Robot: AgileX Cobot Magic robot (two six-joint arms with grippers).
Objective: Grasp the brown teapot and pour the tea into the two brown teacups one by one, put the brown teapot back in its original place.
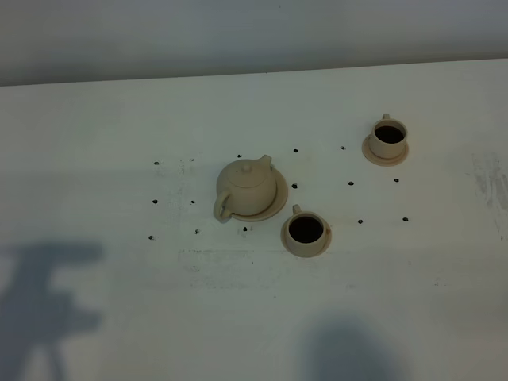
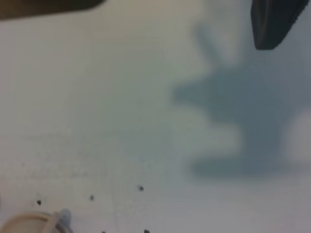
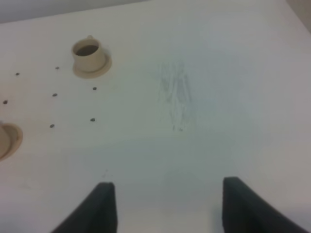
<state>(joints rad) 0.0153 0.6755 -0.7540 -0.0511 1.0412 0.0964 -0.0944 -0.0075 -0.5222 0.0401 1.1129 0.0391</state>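
right end effector (image 3: 165, 206) | fingers (image 3: 104, 208): black, wedge-shaped, matte

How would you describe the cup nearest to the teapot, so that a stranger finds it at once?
On the white table, find the big beige teapot on its round tray. Just beside the tray, on the side away from the pot's handle, stands a small beige cup on a saucer. The other cup stands far off, nearer the wall.

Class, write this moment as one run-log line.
teapot: on tray | near teacup: dark inside | far teacup: dark inside | left gripper: holds nothing | right gripper: holds nothing
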